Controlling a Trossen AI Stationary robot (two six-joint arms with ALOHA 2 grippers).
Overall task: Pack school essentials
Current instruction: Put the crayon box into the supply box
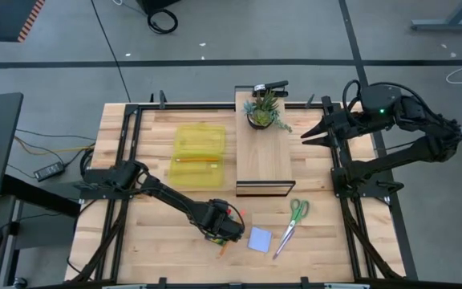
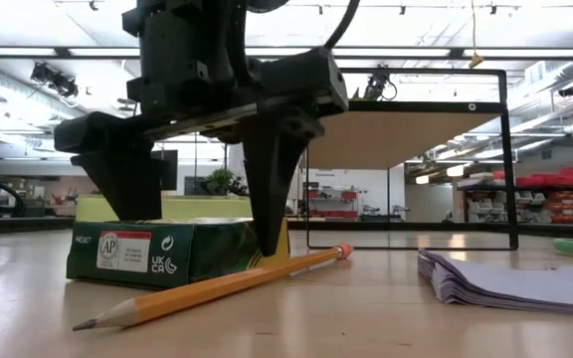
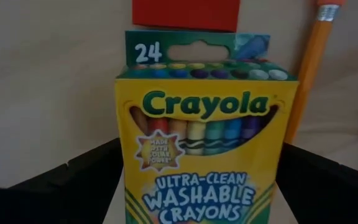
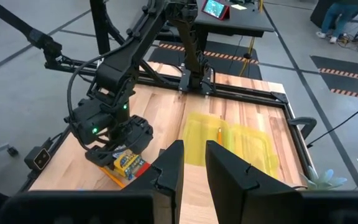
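Item, crayon box (image 3: 207,137): we find it lying flat on the table (image 1: 151,241) near the front edge, directly beneath the left gripper (image 2: 202,214), whose wide jaws straddle it across its short width, its long axis running forward between the fingers; an orange pencil (image 2: 217,288) lies just beside it. The right gripper (image 4: 194,165), jaws narrow and holding nothing, waits well apart by the plant (image 1: 265,108), so we judge the left arm much the nearer.

Glossy cardboard crayon box (image 3: 204,149) on wood-grain table (image 1: 155,249).
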